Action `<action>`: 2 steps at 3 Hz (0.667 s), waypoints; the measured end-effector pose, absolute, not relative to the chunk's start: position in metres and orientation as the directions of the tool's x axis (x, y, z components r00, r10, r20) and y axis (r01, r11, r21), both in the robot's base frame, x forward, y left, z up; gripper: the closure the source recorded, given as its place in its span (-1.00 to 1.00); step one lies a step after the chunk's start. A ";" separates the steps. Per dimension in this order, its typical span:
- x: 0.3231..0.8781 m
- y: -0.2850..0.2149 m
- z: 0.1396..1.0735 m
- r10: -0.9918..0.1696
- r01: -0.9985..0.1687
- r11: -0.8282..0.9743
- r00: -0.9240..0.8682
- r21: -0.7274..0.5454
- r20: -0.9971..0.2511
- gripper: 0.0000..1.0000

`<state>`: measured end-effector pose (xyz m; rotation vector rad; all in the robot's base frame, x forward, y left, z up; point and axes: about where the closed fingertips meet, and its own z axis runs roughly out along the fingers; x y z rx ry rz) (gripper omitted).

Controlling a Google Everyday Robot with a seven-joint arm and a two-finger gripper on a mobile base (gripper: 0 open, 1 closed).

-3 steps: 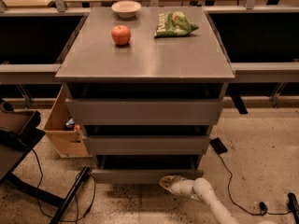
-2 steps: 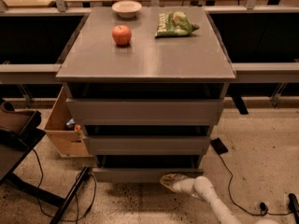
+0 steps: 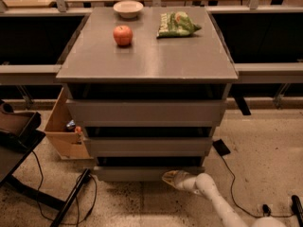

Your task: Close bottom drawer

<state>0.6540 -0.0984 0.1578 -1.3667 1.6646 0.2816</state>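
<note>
The bottom drawer [image 3: 142, 173] is the lowest of three grey handleless drawers in the cabinet; its flat front panel sits slightly forward of the cabinet, with a dark gap above it. My gripper [image 3: 170, 178] is at the end of a white arm coming from the lower right. It is low near the floor, against the right part of the bottom drawer's front. The middle drawer [image 3: 147, 146] and top drawer [image 3: 146, 112] are above it.
On the cabinet top [image 3: 147, 56] sit a red apple [image 3: 123, 35], a white bowl [image 3: 128, 8] and a green chip bag [image 3: 176, 24]. A cardboard box [image 3: 64, 131] stands at the left. Cables and a dark stand leg [image 3: 71, 200] lie on the speckled floor.
The gripper stays at the bottom drawer's front and the drawer has moved further in.
</note>
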 end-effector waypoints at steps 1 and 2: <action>0.653 -0.098 0.158 -0.648 -0.862 0.354 0.054 -0.363 -0.760 0.29; 0.653 -0.098 0.158 -0.648 -0.862 0.354 0.054 -0.363 -0.760 -0.18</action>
